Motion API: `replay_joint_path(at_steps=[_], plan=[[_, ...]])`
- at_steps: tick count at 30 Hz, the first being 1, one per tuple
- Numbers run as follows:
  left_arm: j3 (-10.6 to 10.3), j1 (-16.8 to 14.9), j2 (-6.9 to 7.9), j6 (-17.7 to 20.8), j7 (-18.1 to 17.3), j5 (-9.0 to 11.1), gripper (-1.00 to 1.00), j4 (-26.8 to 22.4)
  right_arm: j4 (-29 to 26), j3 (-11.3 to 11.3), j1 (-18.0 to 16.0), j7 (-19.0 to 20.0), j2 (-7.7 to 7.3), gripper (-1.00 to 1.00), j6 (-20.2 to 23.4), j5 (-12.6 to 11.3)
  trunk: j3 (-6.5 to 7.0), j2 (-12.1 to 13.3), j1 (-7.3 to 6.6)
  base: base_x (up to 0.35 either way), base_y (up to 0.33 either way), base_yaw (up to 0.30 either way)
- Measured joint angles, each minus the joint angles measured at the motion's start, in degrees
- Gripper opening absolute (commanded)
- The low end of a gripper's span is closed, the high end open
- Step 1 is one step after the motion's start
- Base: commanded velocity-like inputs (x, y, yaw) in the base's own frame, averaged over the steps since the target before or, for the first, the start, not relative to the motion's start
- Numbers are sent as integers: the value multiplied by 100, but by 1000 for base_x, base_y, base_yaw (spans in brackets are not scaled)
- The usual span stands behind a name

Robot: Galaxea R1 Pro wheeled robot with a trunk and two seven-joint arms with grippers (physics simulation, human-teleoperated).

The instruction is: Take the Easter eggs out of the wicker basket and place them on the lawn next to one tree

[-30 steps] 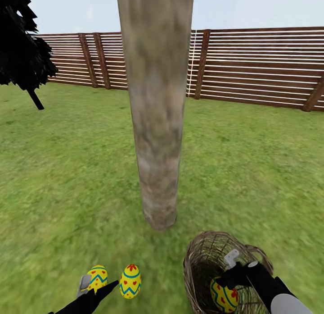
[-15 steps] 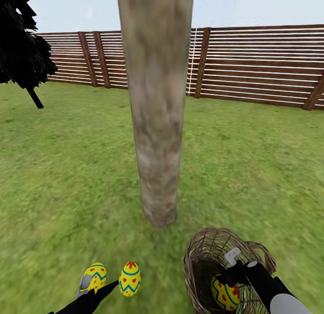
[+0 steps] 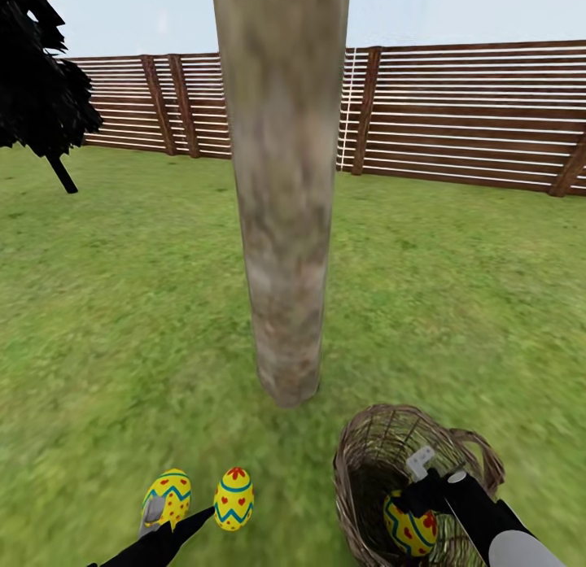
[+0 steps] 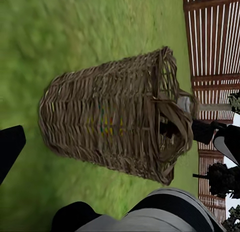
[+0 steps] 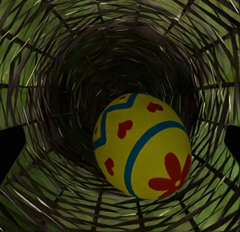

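1. Reaching down into the wicker basket (image 3: 370,461), the right gripper (image 3: 407,490) was pictured at the last egg (image 3: 411,528), which lay on the basket's woven floor.
2. In the right wrist view, that egg (image 5: 142,147) was seen between two dark fingertips (image 5: 10,152) set wide apart at the frame's edges, neither touching it; the gripper was judged released and not yet closed.
3. Two eggs had already been set on the lawn (image 3: 122,307) near the foot of the tree (image 3: 283,225): one (image 3: 234,499) stood free on the grass, the other (image 3: 168,499) was just beside the left gripper (image 3: 171,525).
4. Whether the left gripper was clenched or released could not be told from the head view; in the left wrist view nothing was seen held in front of it, only the basket (image 4: 107,122) lying on the grass across from it.
5. Over the preceding second, little was seen to change among the things themselves: the whole picture had drifted slightly, which was put down to the camera, and the right gripper had stayed inside the basket over the egg.
6. The task was judged two-thirds done, with the closing of the right fingers on the last egg taken to be the step in hand.
7. A slip on the egg's smooth curve was considered the main risk, along with fingers catching on the wicker.
8. A brown slatted fence (image 3: 456,119) and a dark tree (image 3: 37,79) were shown behind.
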Motion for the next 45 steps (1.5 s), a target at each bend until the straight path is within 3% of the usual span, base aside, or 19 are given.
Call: replay_joint_path(at_steps=[31, 39, 45], plan=[[0, 0, 0, 0, 0, -5, 100, 0, 197, -17, -4, -121, -53, 100, -23, 24, -557, -1243, 681, 0, 0, 0], [6, 0, 0, 0, -6, 11, 100, 0, 162, -17, -3, -130, -98, 100, -119, 14, -557, -1245, 682, 0, 0, 0], [2, 0, -2, 0, -2, 9, 100, 0, 147, -18, 0, -147, -115, 100, -135, 13, -664, -1484, 813, 0, 0, 0]])
